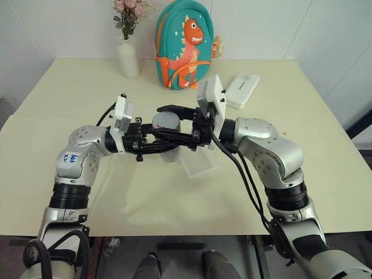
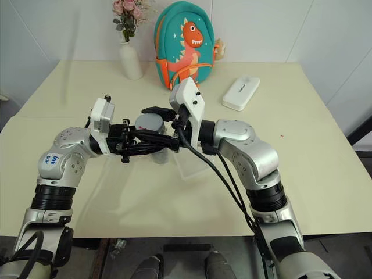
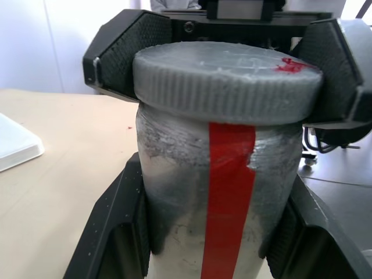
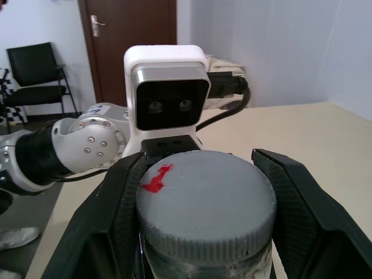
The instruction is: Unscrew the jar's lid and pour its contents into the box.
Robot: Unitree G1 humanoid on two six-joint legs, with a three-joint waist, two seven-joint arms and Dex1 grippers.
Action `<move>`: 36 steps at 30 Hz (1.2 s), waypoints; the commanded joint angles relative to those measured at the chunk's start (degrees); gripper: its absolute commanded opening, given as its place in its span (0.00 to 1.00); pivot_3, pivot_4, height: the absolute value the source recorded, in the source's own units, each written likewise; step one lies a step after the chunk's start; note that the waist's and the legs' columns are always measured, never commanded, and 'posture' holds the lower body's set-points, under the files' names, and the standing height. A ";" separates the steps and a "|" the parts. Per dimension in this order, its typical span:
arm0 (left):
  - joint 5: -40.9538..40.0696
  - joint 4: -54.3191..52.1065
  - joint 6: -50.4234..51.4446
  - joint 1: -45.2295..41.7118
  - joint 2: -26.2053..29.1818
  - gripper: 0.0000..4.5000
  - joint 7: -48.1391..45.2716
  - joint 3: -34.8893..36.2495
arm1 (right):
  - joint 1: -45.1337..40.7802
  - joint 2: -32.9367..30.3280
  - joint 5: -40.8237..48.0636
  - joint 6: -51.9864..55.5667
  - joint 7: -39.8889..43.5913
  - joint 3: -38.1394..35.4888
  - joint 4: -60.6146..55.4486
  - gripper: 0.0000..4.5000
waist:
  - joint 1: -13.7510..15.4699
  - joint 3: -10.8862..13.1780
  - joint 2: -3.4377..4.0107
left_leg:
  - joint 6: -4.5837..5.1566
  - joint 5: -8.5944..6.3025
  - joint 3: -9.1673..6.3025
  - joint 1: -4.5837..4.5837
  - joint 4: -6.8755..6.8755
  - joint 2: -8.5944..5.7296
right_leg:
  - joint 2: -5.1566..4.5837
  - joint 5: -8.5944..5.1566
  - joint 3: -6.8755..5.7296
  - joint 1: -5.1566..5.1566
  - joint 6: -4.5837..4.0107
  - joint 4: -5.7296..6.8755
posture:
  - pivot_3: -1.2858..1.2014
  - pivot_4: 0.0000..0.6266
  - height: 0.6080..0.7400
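Lid point(image 3: 226, 78): matt grey plastic, ribbed rim. Jar point(image 3: 221, 192): cloudy, scuffed clear plastic. Box point(image 1: 200, 164): clear glossy plastic. Table point(image 1: 302, 133): matt cream.

Held in the air: one jar wearing one lid. Sitting on the tabletop point(image 1: 302, 133): one box point(image 1: 200, 164), one vase point(image 1: 128, 58), one backpack point(image 1: 185, 45), one white case point(image 1: 242, 90).

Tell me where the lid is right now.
The lid sits on the jar, mid-table, gripped by the right pincer, above the box.
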 commanded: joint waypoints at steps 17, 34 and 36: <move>2.25 9.13 0.62 -5.12 0.96 0.44 -3.09 -1.47 | -4.18 1.73 1.27 -11.08 15.60 3.40 2.58 0.93 | -1.07 0.00 0.01 | 0.00 0.00 -0.02 0.00 0.01 0.00 | 0.00 0.00 -0.01 0.00 0.00 0.02 | 0.52 0.24 1.00; 4.87 1.79 1.01 -3.89 2.11 0.44 -0.51 -2.39 | -4.90 0.86 -4.68 -7.17 3.00 2.82 1.14 0.99 | -0.93 0.01 0.02 | -0.01 0.01 -0.06 -0.01 0.02 -0.01 | -0.03 0.00 -0.02 0.00 0.00 0.03 | 0.52 0.24 1.00; 5.03 1.26 0.67 -3.73 1.83 0.44 0.41 -2.29 | -4.68 1.25 -5.43 -6.74 1.29 3.13 1.34 0.99 | -0.97 0.01 0.02 | -0.01 0.01 -0.07 -0.01 0.02 -0.01 | -0.02 0.00 -0.02 0.00 0.00 0.05 | 0.52 0.24 1.00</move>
